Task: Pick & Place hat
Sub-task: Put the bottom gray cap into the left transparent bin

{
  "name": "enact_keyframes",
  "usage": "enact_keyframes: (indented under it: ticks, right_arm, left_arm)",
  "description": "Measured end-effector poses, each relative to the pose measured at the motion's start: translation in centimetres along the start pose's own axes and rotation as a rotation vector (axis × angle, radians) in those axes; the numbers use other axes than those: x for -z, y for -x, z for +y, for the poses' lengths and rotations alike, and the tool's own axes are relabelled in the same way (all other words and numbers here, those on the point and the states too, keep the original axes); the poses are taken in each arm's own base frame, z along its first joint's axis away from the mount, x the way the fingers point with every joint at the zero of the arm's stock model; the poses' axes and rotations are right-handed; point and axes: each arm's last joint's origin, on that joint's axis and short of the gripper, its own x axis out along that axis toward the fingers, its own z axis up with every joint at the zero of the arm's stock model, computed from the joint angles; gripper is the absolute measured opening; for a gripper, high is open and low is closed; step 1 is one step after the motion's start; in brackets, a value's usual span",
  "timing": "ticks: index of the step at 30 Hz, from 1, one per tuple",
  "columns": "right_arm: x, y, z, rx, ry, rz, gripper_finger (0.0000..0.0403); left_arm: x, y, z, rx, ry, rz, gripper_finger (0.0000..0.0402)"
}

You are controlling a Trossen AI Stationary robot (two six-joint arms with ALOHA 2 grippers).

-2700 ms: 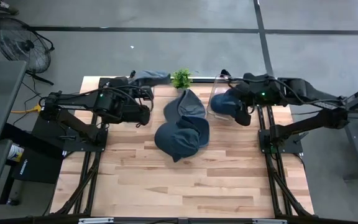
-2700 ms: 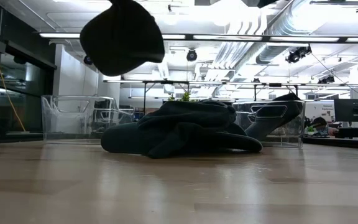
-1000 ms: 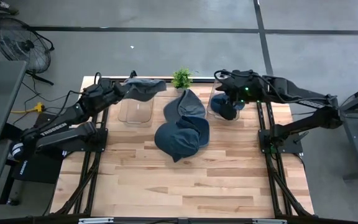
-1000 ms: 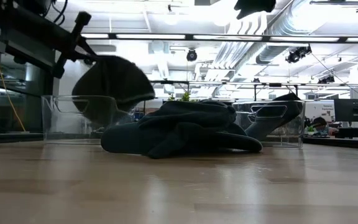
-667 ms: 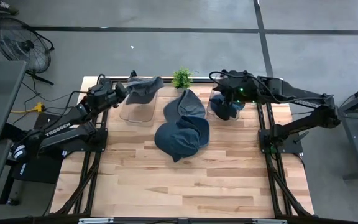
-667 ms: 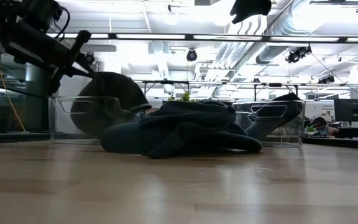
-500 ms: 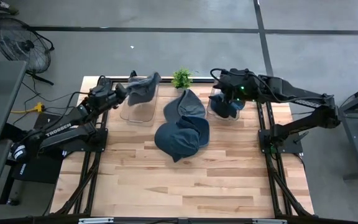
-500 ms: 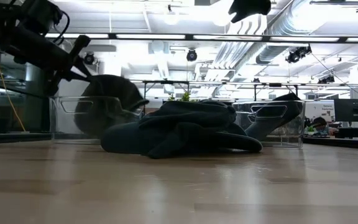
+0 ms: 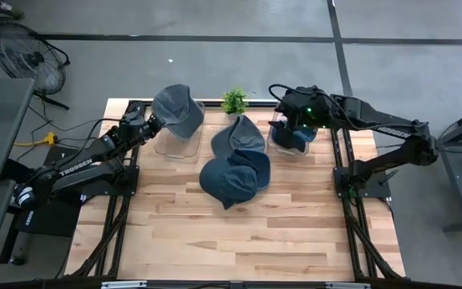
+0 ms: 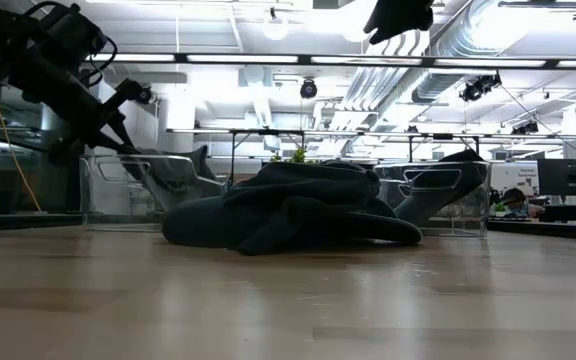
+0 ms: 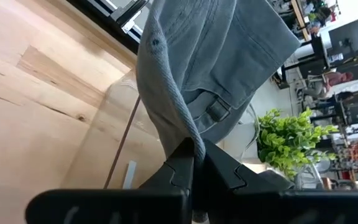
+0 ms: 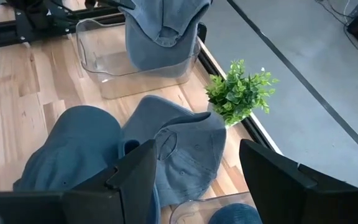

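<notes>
A grey cap (image 9: pixel 178 109) hangs partly inside the left clear bin (image 9: pixel 175 143) at the table's far left. It also shows in the left wrist view (image 11: pixel 204 56) and in the low view (image 10: pixel 183 170). My left gripper (image 9: pixel 158 122) is shut on it at the bin's left rim. My right gripper (image 9: pixel 289 120) is open and empty above the right clear bin (image 9: pixel 283 144), which holds a blue hat (image 9: pixel 295 138). In the right wrist view its fingers stand wide apart (image 12: pixel 197 186). A pile of blue hats (image 9: pixel 235 164) lies on the table between the bins. My left gripper pinches a fold of the cap's cloth (image 11: pixel 188 138) between its two fingers, at the crown's rim close to the back strap and buckle (image 11: pixel 216 112). The fingers come from the table's left, slanting down. The cap's lower part is inside the left bin and its crown stands above the rim.
A small green plant (image 9: pixel 233 100) stands at the far edge between the two bins. The near half of the wooden table (image 9: pixel 239 241) is bare. Black frame rails run along both sides of the table.
My left gripper has gone down toward the left bin, still shut on the grey cap. The cap has been lowered from above the bin into it and has turned about, so its round crown faces up in the high view. My right gripper has shifted slightly toward the table's left above the right bin.
</notes>
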Motion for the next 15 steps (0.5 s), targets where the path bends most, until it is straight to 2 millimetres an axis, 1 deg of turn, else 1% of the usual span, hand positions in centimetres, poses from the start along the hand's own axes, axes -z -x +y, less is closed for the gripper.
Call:
enact_keyframes:
  ticks: [7,15]
  right_arm:
    - [0.01,-0.44,0.13,-0.011,0.001,0.012,0.0224]
    - [0.06,-0.44,0.19,-0.03,0.004,0.018,0.0224]
  left_arm:
    - [0.01,0.0,0.01,0.0,-0.067,0.004,0.0014]
    - [0.2,0.04,-0.05,0.03,-0.144,0.068,0.0014]
